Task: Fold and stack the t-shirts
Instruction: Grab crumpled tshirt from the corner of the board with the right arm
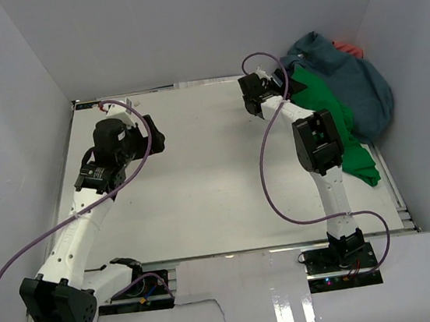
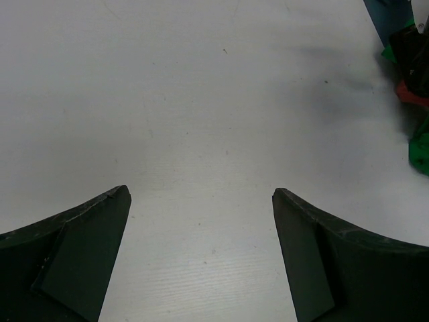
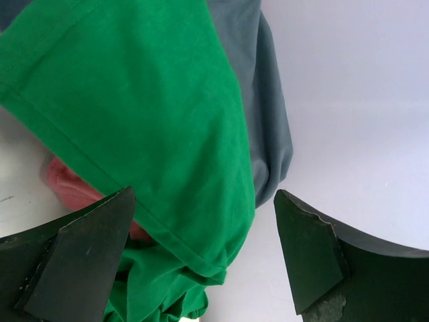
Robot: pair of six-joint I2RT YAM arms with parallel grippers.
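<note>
The right gripper point(image 3: 201, 258) stood with its jaws wide apart and nothing clamped, poised over the pile of t-shirts. In the overhead view it sat at the upper right of the frame point(image 1: 280, 82), at the pile's left edge. Between its dark fingers point(image 3: 80, 255) lay a hemmed fold of the green t-shirt point(image 3: 147, 121). The coral red t-shirt point(image 3: 64, 181) peeked out beneath that fold at the lower left of the wrist view. The blue-grey t-shirt point(image 3: 268, 114) ran down just right of the green.

The left gripper point(image 2: 201, 258) was also spread and empty, over bare table point(image 2: 201, 100) at the left of the overhead view point(image 1: 154, 141). The pile showed only at the right edge of its wrist view.

From above, all three shirts were crumpled together in the upper right corner. The blue-grey one point(image 1: 359, 84) was heaped against the wall. The coral one point(image 1: 349, 49) was barely visible behind it. The green one point(image 1: 331, 111) trailed down the right side of the table point(image 1: 202, 186).

Nothing was folded yet; picking out one shirt looked like the step in hand. The main risk was closing on overlapping layers, since the green hem lay directly on the coral cloth. That would drag two shirts out together. A shallow pinch on the hem alone might slip loose. Pulling the green could also tug its trailing end off the table's right edge.
</note>
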